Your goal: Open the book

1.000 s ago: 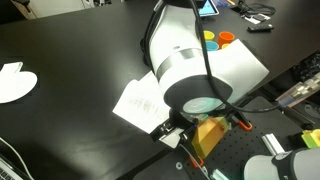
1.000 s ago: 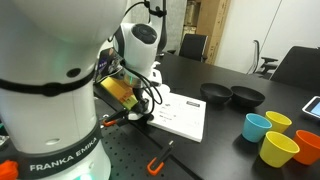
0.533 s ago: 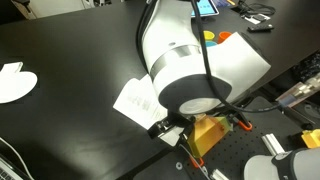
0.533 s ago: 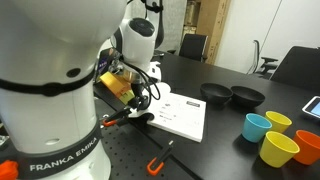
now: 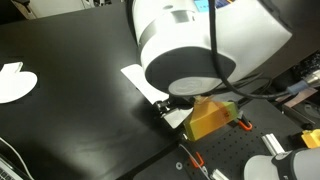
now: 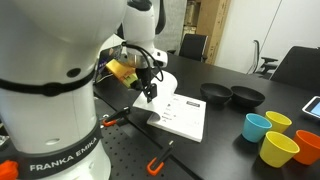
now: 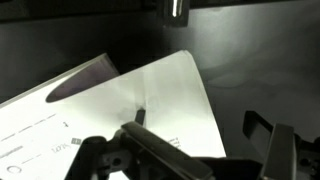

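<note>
The book lies with a leaf curled up on the black table near the robot base, white printed page up. In an exterior view only white bits of it show behind the arm. In the wrist view its white page fills the left side, with a strip of shadowed page at its upper edge. My gripper hangs just above the book's near corner. In the wrist view the gripper is open and empty, one finger over the page and the other over bare table.
Two black bowls stand beyond the book. Coloured cups and a small tablet sit further along. A flat white rounded shape lies far off. An orange-handled tool lies on the base plate.
The arm has swung and risen. The gripper has lifted from low beside the book's near edge to a little above its corner. The book has not moved.
</note>
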`<state>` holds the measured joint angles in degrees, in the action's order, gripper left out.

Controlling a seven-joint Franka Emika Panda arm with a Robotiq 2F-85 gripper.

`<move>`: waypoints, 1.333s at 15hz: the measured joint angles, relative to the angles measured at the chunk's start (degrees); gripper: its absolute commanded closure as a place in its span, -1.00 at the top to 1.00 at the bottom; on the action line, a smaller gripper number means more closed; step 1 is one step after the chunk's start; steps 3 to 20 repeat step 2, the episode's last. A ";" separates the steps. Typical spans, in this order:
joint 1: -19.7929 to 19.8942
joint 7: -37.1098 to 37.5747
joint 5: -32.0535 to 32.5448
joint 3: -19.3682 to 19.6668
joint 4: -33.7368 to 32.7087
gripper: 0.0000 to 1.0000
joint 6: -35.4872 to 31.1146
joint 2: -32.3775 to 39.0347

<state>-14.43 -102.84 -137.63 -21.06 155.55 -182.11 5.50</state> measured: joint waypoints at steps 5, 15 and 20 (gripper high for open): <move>0.05 1.90 -0.08 0.01 -1.08 1.00 -4.37 -1.68; 0.05 1.90 -0.08 0.01 -1.08 1.00 -4.37 -1.68; 0.05 1.90 -0.08 0.01 -1.08 1.00 -4.37 -1.68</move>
